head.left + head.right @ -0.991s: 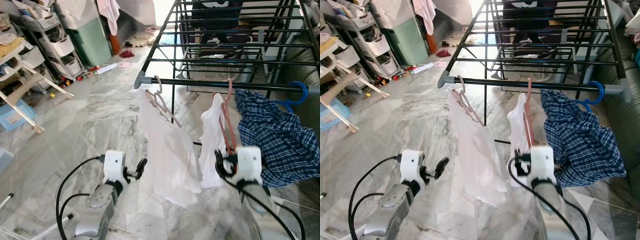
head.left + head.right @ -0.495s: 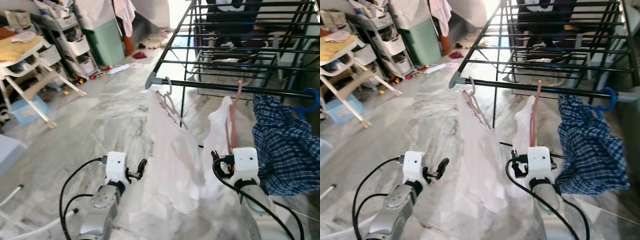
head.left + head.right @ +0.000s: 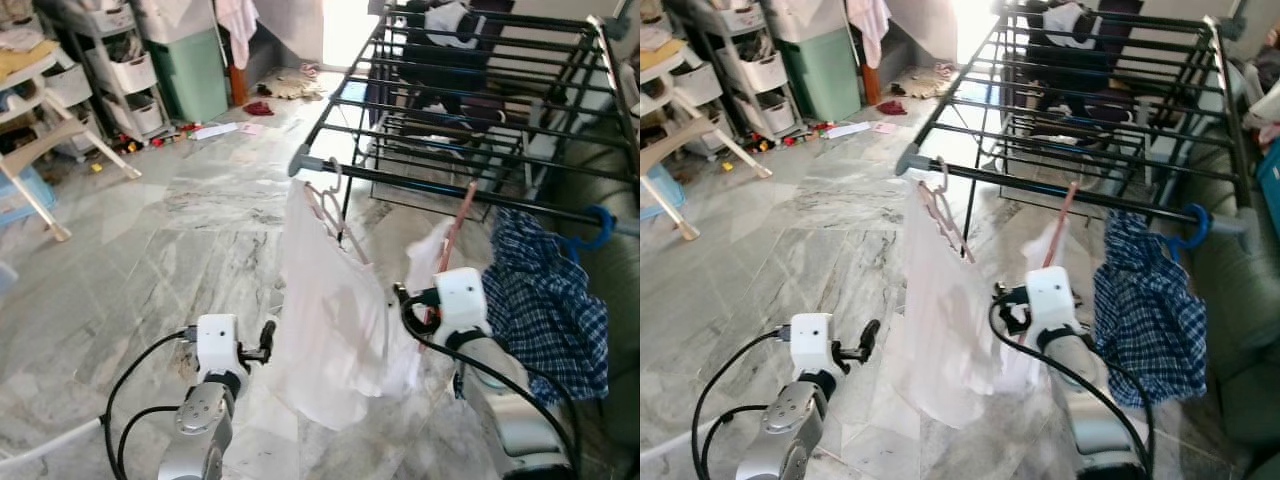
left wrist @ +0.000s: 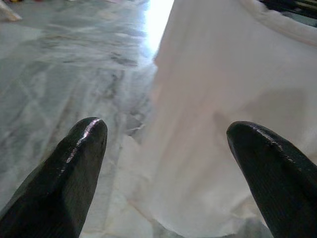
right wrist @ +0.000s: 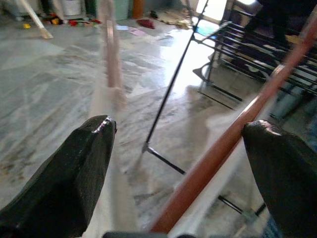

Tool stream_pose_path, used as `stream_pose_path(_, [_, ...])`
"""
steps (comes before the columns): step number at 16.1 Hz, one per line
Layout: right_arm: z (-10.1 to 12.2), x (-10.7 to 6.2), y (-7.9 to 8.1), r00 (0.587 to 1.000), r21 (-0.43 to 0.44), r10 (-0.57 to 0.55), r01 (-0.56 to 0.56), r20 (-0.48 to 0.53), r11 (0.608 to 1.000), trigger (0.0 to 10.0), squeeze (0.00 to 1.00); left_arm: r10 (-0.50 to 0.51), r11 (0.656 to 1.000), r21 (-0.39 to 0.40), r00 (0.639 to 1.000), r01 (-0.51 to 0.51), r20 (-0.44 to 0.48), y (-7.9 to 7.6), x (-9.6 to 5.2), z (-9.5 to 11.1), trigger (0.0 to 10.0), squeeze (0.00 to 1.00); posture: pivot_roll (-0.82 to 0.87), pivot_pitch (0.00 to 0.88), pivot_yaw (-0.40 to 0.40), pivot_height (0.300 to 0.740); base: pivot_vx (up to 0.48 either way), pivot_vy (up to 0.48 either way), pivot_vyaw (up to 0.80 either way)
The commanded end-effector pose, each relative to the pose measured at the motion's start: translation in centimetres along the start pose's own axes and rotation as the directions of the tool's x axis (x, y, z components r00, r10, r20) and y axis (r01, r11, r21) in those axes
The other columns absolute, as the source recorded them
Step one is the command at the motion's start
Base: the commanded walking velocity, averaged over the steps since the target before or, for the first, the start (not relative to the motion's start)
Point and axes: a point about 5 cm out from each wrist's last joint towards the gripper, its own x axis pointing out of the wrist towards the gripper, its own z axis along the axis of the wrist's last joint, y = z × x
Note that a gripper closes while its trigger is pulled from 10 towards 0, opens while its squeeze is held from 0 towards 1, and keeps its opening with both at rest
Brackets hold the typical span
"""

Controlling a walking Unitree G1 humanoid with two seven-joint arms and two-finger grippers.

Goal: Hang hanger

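Observation:
A black drying rack's front rail (image 3: 400,183) carries three hangers. A pink hanger (image 3: 327,200) near the rail's left end holds a long white garment (image 3: 325,300). A second pink hanger (image 3: 463,212) with a smaller white garment hangs mid-rail. A blue hanger (image 3: 598,222) bears a plaid shirt (image 3: 545,300). My right gripper (image 5: 178,134) is open around the second hanger's pink arm (image 5: 218,153), which passes close to one finger (image 5: 282,163). My left gripper (image 4: 166,134) is open, low on the left, facing the long white garment (image 4: 223,99) without touching it.
Shelves with bins (image 3: 130,70) and a green cabinet (image 3: 195,70) line the back left, with a white stool (image 3: 40,150) before them. Scraps of cloth (image 3: 258,107) lie on the marble floor. A dark sofa (image 3: 610,170) flanks the rack's right side.
The camera has swung. My right arm has risen and moved inward to the second pink hanger. My left arm stays low beside the long white garment.

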Motion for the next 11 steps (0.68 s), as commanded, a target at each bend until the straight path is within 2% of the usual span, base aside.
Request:
stream_pose_path(1, [-0.2, 0.2, 0.4, 1.0, 0.005, 0.018, -0.018, -0.005, 1.0, 10.0, 0.0, 0.017, 1.0, 0.014, 1.0, -0.017, 0.016, 0.4, -0.1, 0.3, 10.0, 0.0, -0.07, 0.0, -0.023, 0.74, 0.0, 0.0, 0.0])
stream_pose_path(5, [-0.8, 0.0, 0.8, 1.0, 0.061, -0.017, 0.018, -0.007, 0.998, 10.0, 0.0, -0.021, 0.999, 0.049, 1.0, 0.021, 0.009, 0.5, 0.5, 0.8, 10.0, 0.0, -0.09, 0.0, 0.029, 0.74, 0.0, 0.0, 0.0])
stream_pose_path(11, [-1.7, -0.6, 0.5, 0.998, 0.101, -0.058, 0.061, -0.03, 0.993, 10.0, 0.0, -0.046, 0.996, 0.075, 0.999, 0.047, -0.006, 0.2, 0.9, 1.0, 10.0, 0.0, -0.1, 0.0, 0.062, 0.74, 0.0, 0.0, 0.0])
